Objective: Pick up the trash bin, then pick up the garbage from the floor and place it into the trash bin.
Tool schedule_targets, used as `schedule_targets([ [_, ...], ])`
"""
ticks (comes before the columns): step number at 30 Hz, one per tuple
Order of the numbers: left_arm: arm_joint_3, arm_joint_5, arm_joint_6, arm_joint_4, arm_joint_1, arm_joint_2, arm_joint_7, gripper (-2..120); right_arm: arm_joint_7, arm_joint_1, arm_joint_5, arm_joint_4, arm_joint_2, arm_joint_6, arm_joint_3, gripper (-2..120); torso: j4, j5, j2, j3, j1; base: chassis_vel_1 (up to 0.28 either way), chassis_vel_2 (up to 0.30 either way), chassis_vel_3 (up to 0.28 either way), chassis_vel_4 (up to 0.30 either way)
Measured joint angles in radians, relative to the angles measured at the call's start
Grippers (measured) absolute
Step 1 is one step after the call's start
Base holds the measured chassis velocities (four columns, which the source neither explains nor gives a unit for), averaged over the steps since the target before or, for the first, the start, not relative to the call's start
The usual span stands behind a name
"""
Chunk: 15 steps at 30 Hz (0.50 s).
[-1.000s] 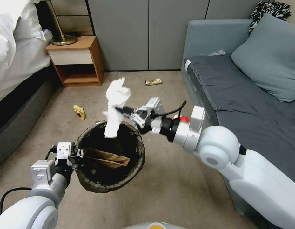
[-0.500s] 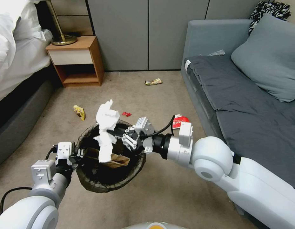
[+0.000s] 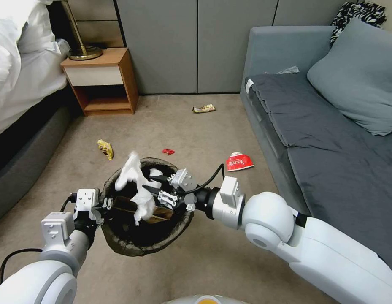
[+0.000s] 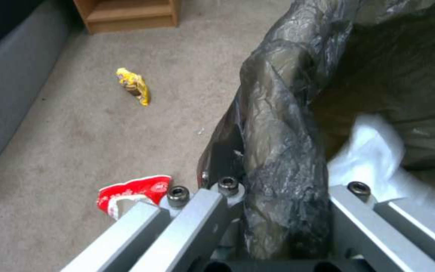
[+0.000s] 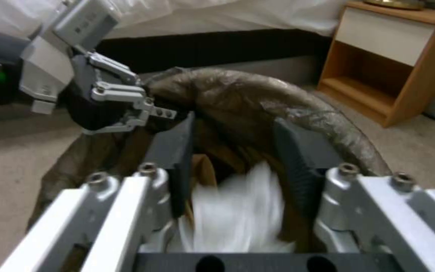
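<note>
1. The trash bin (image 3: 120,247) is held off the floor by its lined rim, pinched in the closed left gripper (image 3: 106,204).
2. The right gripper (image 3: 155,190) is positioned over the bin mouth, jaws parted.
3. The white tissue (image 3: 134,185) is seen loose between them, above a brown paper bag (image 3: 162,214).

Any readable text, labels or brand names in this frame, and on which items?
None can be read.
Red wrapper: white print, too small to read.
Yellow wrapper: print blurred.
Far wrapper: too small.
Sofa tag: no legible text.
</note>
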Motion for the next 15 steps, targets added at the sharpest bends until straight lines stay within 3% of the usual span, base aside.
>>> schedule_targets([
  [3, -0.001, 0.000, 0.000, 0.000, 0.000, 0.000, 0.000, 1, 0.008, -0.004, -0.006, -0.001, 0.003, -0.004, 0.000, 51, 0.0000, 0.0001, 0.000, 0.000, 0.000, 0.000, 0.000, 0.000, 0.000],
  [4, -0.002, 0.000, 0.000, 0.000, -0.002, 0.000, 0.000, 1, 0.024, -0.010, -0.008, 0.002, 0.006, -0.017, 0.001, 61, 0.0000, 0.0001, 0.000, 0.000, 0.000, 0.000, 0.000, 0.000, 0.000],
  [6, -0.002, 0.000, 0.000, 0.000, -0.002, -0.001, 0.000, 1, 0.028, -0.012, -0.008, 0.004, 0.006, -0.021, 0.001, 63, 0.0000, 0.0001, 0.000, 0.000, 0.000, 0.000, 0.000, 0.000, 0.000],
  [13, -0.001, 0.000, 0.000, 0.000, -0.003, -0.003, 0.000, 1, 0.048, -0.023, -0.006, 0.021, 0.007, -0.032, 0.009, 93, 0.0000, 0.0001, 0.000, 0.000, 0.000, 0.000, 0.000, 0.000, 0.000],
  [15, -0.001, 0.000, 0.000, 0.000, -0.003, -0.003, 0.000, 1, 0.053, -0.023, -0.003, 0.026, 0.007, -0.032, 0.013, 96, 0.0000, 0.0000, 0.000, 0.000, 0.000, 0.000, 0.000, 0.000, 0.000],
])
